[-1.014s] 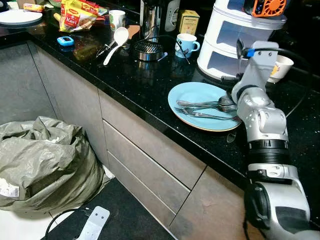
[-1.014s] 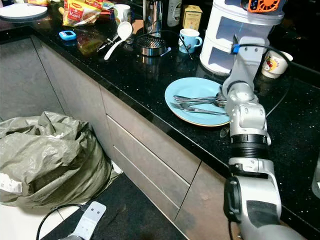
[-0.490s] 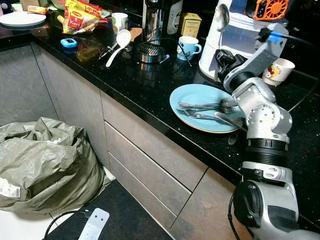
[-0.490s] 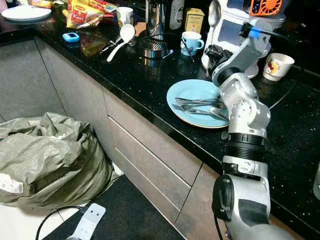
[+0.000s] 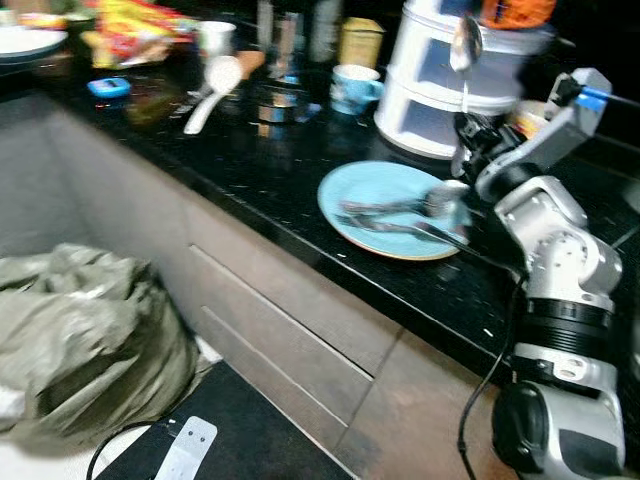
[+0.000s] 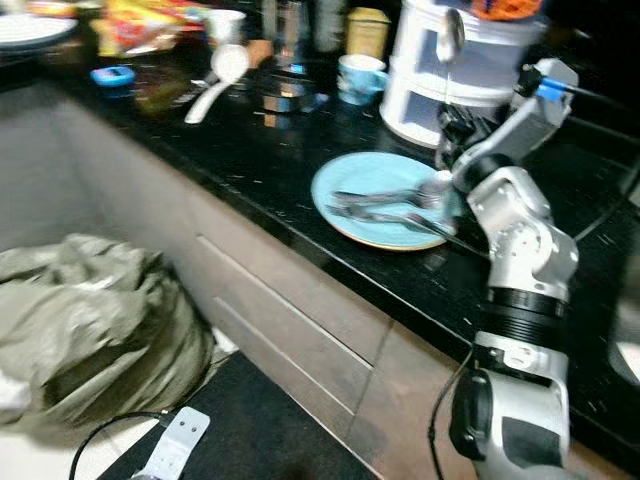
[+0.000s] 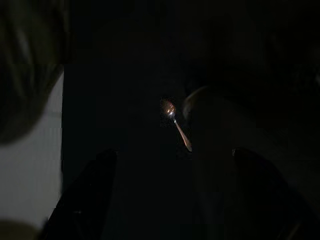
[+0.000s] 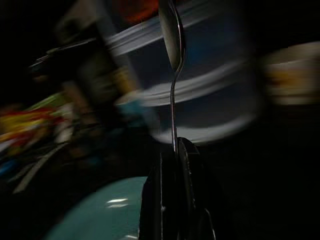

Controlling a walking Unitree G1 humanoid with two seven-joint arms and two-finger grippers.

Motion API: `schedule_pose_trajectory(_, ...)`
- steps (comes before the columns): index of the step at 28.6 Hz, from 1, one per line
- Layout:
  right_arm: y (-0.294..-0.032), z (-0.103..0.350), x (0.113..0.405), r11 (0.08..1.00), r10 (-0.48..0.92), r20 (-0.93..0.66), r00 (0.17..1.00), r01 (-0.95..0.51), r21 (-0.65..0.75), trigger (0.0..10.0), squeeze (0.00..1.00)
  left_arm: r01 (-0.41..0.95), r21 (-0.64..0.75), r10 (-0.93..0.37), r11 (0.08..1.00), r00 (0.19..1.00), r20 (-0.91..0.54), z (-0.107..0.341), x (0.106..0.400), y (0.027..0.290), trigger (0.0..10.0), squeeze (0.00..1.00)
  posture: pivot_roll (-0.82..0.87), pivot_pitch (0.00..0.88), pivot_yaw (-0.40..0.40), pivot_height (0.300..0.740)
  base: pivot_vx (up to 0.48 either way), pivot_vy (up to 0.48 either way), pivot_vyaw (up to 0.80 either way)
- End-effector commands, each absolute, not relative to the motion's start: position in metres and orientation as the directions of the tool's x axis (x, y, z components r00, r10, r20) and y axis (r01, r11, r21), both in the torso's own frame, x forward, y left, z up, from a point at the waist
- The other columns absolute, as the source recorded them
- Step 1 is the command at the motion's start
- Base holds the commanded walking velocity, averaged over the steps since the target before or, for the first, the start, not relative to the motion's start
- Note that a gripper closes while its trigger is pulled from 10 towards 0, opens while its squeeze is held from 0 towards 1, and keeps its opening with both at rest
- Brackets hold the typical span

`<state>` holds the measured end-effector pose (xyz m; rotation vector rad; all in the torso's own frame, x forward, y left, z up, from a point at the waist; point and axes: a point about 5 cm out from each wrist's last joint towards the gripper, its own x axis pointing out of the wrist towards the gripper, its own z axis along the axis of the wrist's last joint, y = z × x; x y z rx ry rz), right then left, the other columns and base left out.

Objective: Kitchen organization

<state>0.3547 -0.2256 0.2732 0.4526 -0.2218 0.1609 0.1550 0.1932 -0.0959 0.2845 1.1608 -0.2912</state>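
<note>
Tabletop point(image 5: 250, 150): black speckled stone, crowded along the back. The whole picture has shifted and blurred against the frames of a second ago, so the camera has moved; no change in the standing items is recorded.

White tiered container point(image 5: 440, 90): stands directly behind the right claw, close to it. Judged the nearest obstruction to any further lift or swing.

Blue plate point(image 5: 385, 205): lies below and to the left of the right claw, near the tabletop's front edge. It carries the remaining cutlery point(image 5: 395, 215), forks and at least one more spoon, overlapping.

Right claw point(image 8: 174, 150): a second ago it was already raised well above the plate and cutlery. It is still raised above the plate, fingers closed on the handle of a spoon point(image 5: 464, 45), which stands upright, bowl uppermost, in front of the container. Assessment: one piece extracted; the sorting of the rest is not yet begun.

Blue mug point(image 5: 352, 85) and a pale cup point(image 5: 527, 115): to the left and right of the container respectively, both clear of the raised spoon.

White ladle point(image 5: 210, 85) and metal strainer point(image 5: 270, 100): well to the left, no interference.

Left claw point(image 7: 170, 195): hangs idle in shadow; fingers open.
</note>
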Motion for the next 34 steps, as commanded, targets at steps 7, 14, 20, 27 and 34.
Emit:
schedule_pose_trajectory(7,-0.2304,0.2753,0.3485,0.890,0.114,0.259,0.959,-0.215,0.403,10.0,0.00,0.376,0.063,-0.080,0.924,0.351,-0.933,-0.0979,0.1511,0.1907,10.0,0.00,-0.03,0.000,-0.036,0.740,0.000,0.000,-0.75)
schedule_pose_trajectory(14,-0.2303,0.2759,0.3500,0.894,0.116,0.253,0.960,-0.212,0.396,10.0,0.00,0.375,0.067,-0.076,0.925,0.354,-0.932,-0.0978,0.1516,0.1909,10.0,0.00,-0.02,0.000,-0.039,0.740,0.000,0.000,-0.75)
schedule_pose_trajectory(20,-0.2287,0.2730,0.3516,0.912,0.113,0.224,0.968,-0.191,0.363,10.0,0.00,0.377,0.069,-0.075,0.924,0.354,-0.932,-0.0977,0.1516,0.1909,10.0,0.00,-0.02,0.000,-0.038,0.740,0.000,0.000,-0.75)
schedule_pose_trajectory(27,-0.2292,0.2679,0.3528,0.944,0.110,0.173,0.979,-0.157,0.290,10.0,0.00,0.384,0.069,-0.079,0.921,0.356,-0.931,-0.0977,0.1518,0.1904,10.0,0.00,-0.02,0.000,-0.039,0.740,0.000,0.000,-0.75)
schedule_pose_trajectory(34,-0.2292,0.2679,0.3528,0.944,0.110,0.173,0.979,-0.157,0.290,10.0,0.00,0.384,0.069,-0.079,0.921,0.356,-0.931,-0.0977,0.1518,0.1904,10.0,0.00,-0.02,0.000,-0.039,0.740,0.000,0.000,-0.75)
